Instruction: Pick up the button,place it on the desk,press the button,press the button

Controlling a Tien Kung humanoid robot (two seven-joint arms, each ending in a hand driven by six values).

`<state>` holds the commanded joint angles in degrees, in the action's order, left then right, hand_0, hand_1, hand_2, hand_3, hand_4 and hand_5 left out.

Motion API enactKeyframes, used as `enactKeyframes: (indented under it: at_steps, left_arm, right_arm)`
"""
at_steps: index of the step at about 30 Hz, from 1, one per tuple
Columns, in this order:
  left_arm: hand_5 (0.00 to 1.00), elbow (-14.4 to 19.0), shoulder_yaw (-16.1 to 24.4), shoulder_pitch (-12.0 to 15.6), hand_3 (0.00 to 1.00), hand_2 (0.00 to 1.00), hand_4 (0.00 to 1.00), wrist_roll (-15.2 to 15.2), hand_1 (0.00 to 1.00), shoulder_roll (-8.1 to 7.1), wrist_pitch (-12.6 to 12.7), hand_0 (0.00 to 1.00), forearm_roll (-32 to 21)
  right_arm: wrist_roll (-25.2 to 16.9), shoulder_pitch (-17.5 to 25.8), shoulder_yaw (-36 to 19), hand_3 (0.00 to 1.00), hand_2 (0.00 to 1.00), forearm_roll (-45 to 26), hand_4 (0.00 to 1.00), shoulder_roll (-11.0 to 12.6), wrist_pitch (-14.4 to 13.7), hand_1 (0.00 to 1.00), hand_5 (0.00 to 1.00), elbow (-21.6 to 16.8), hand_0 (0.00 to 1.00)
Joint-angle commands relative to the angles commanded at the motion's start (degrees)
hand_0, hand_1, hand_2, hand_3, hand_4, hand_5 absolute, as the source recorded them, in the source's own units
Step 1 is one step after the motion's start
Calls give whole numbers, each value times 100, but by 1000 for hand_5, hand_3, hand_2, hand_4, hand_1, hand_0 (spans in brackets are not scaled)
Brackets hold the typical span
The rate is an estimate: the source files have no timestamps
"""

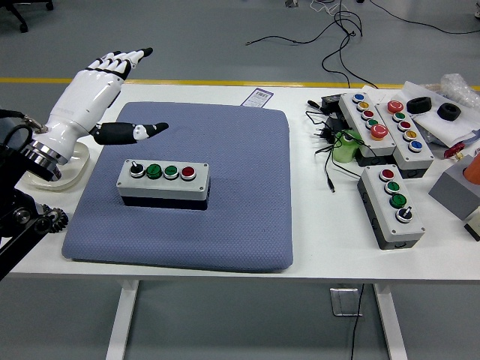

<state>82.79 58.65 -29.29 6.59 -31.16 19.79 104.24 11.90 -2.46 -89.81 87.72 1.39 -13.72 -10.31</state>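
A grey button box [163, 182] lies flat on the blue mat [225, 217], left of its middle. Its top carries a black knob, two green buttons and a red button in a row. My left hand [112, 94] is white with black fingertips. It is raised above and to the left of the box, open, fingers spread, thumb pointing right, holding nothing. The right hand is out of view.
Three more button boxes [392, 204] [365, 122] [406, 132] sit on the white table [330, 247] at the right, among black cables [324, 142] and a green object [346, 145]. A white round stand [60, 174] sits by the mat's left edge.
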Motion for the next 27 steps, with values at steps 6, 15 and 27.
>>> enactKeyframes:
  at_steps: [6, 15, 27]
  left_arm:
    - [695, 220, -54, -139, 990, 926, 757, 112, 877, 5, 82, 856, -1490]
    - [714, 220, -346, -464, 992, 930, 768, 39, 881, 186, 124, 857, -2980]
    - [695, -32, -418, -508, 993, 933, 762, -52, 882, 357, 109, 857, -2791]
  right_arm:
    - [-580, 123, 1065, 637, 713, -1052, 332, 14, 72, 675, 146, 0, 599]
    - [-1515, 367, 1647, 727, 824, -2191, 380, -22, 443, 775, 188, -517, 686]
    - [-1197, 334, 1273, 738, 827, -1747, 428, -43, 1951, 766, 239, -463, 702]
